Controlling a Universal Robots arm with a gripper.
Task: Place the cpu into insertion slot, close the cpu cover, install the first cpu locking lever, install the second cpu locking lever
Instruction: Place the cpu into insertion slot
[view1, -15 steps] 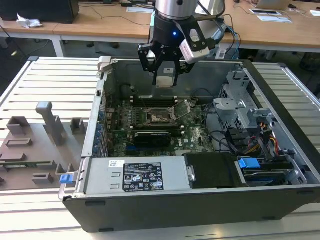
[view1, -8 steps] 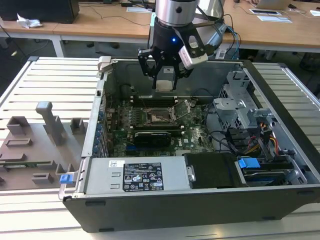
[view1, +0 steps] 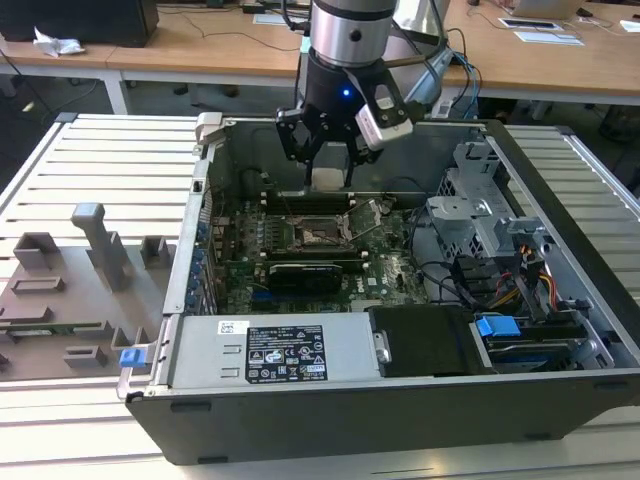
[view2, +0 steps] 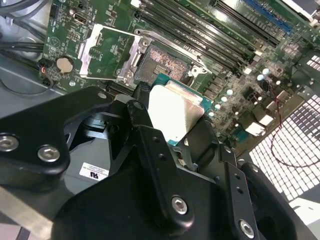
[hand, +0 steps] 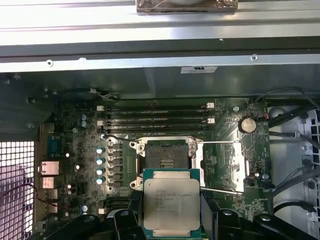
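Gripping the cpu (hand: 171, 202) by its edges (lettering illegible), gripper (view1: 328, 178) near the uncovered insertion slot (hand: 166, 157).

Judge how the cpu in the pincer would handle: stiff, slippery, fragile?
The cpu is probably stiff: a flat square with a metal top, gripped at its edges by the pincer. That smooth silvery top likely makes it slippery. Being thin, it is probably light, and perhaps fragile if dropped onto the insertion slot.
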